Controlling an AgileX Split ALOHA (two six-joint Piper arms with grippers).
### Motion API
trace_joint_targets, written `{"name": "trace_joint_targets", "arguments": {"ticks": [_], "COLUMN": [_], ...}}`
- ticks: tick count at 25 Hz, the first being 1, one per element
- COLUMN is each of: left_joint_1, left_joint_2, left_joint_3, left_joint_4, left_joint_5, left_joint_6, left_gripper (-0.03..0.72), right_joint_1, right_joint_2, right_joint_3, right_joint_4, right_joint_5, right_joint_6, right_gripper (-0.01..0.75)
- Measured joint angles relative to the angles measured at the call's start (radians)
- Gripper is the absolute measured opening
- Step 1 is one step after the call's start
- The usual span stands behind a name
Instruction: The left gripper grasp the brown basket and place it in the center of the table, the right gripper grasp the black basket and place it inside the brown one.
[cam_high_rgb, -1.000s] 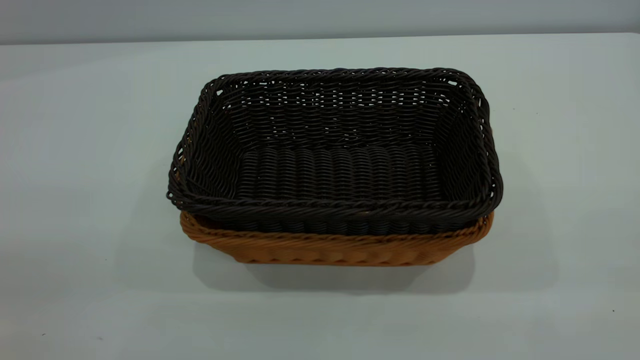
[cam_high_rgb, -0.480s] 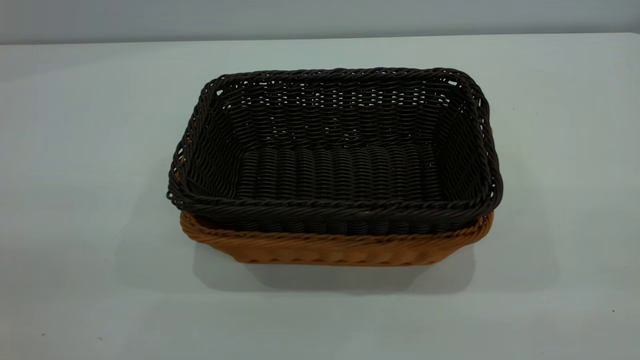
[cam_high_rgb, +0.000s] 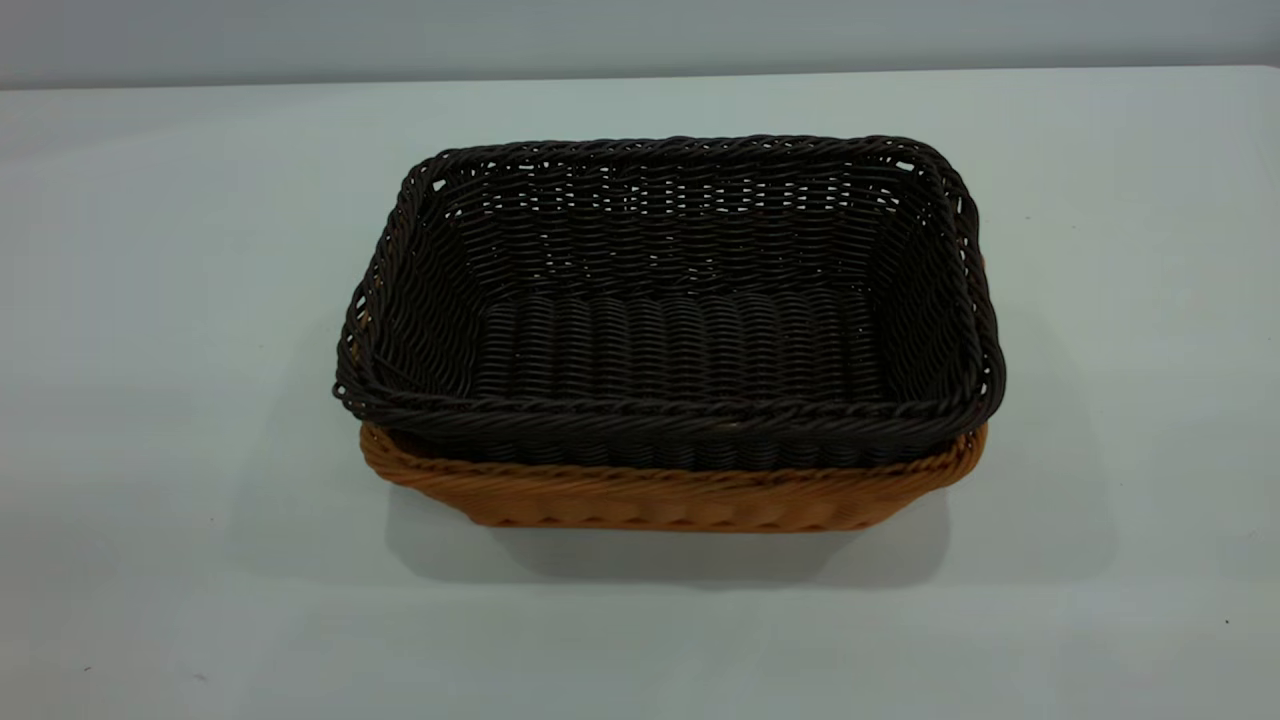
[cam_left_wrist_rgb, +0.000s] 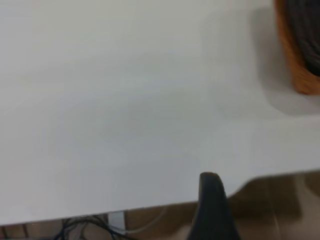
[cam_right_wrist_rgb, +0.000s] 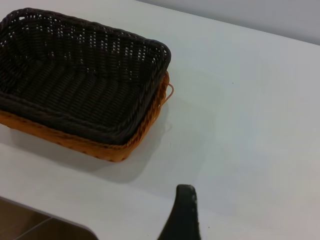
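Note:
The black basket (cam_high_rgb: 670, 310) sits nested inside the brown basket (cam_high_rgb: 660, 498) at the middle of the table (cam_high_rgb: 150, 300); only the brown rim and front wall show below it. Neither arm shows in the exterior view. In the left wrist view my left gripper (cam_left_wrist_rgb: 246, 200) hangs over the table's edge, far from the brown basket's corner (cam_left_wrist_rgb: 300, 75). One dark finger (cam_left_wrist_rgb: 212, 210) shows, with nothing touching it. In the right wrist view my right gripper (cam_right_wrist_rgb: 225, 207) is above bare table beside the stacked black basket (cam_right_wrist_rgb: 75, 85) and brown basket (cam_right_wrist_rgb: 145, 130). A single finger (cam_right_wrist_rgb: 184, 215) shows, holding nothing.
The brown basket's small loop (cam_right_wrist_rgb: 170, 92) sticks out at the short end facing my right gripper. Past the table's edge lie brown floor and cables (cam_left_wrist_rgb: 85, 227). A grey wall (cam_high_rgb: 640, 35) runs behind the table.

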Motion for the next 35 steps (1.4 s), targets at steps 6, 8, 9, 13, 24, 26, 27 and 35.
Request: {"name": "trace_joint_targets", "arguments": {"ticks": [6, 8, 9, 13, 24, 26, 27, 35], "left_joint_1": [0.024, 0.024, 0.024, 0.024, 0.024, 0.024, 0.024, 0.024], "left_joint_2": [-0.094, -0.094, -0.094, -0.094, -0.094, -0.094, -0.094, -0.094], "left_joint_3": [0.000, 0.000, 0.000, 0.000, 0.000, 0.000, 0.000, 0.000], "left_joint_4": [0.032, 0.051, 0.060, 0.071, 0.071, 0.071, 0.071, 0.071], "left_joint_5": [0.001, 0.001, 0.001, 0.001, 0.001, 0.001, 0.001, 0.001], "left_joint_6": [-0.018, -0.038, -0.053, -0.071, -0.072, -0.072, -0.072, -0.072], "left_gripper": [0.466, 0.466, 0.466, 0.466, 0.466, 0.466, 0.466, 0.466], "right_joint_1": [0.000, 0.000, 0.000, 0.000, 0.000, 0.000, -0.001, -0.117], "right_joint_2": [0.000, 0.000, 0.000, 0.000, 0.000, 0.000, 0.000, 0.000], "right_joint_3": [0.000, 0.000, 0.000, 0.000, 0.000, 0.000, 0.000, 0.000], "right_joint_4": [0.000, 0.000, 0.000, 0.000, 0.000, 0.000, 0.000, -0.001], "right_joint_5": [0.000, 0.000, 0.000, 0.000, 0.000, 0.000, 0.000, 0.000], "right_joint_6": [0.000, 0.000, 0.000, 0.000, 0.000, 0.000, 0.000, 0.000], "right_gripper": [0.593, 0.593, 0.593, 0.593, 0.593, 0.593, 0.593, 0.593]}}
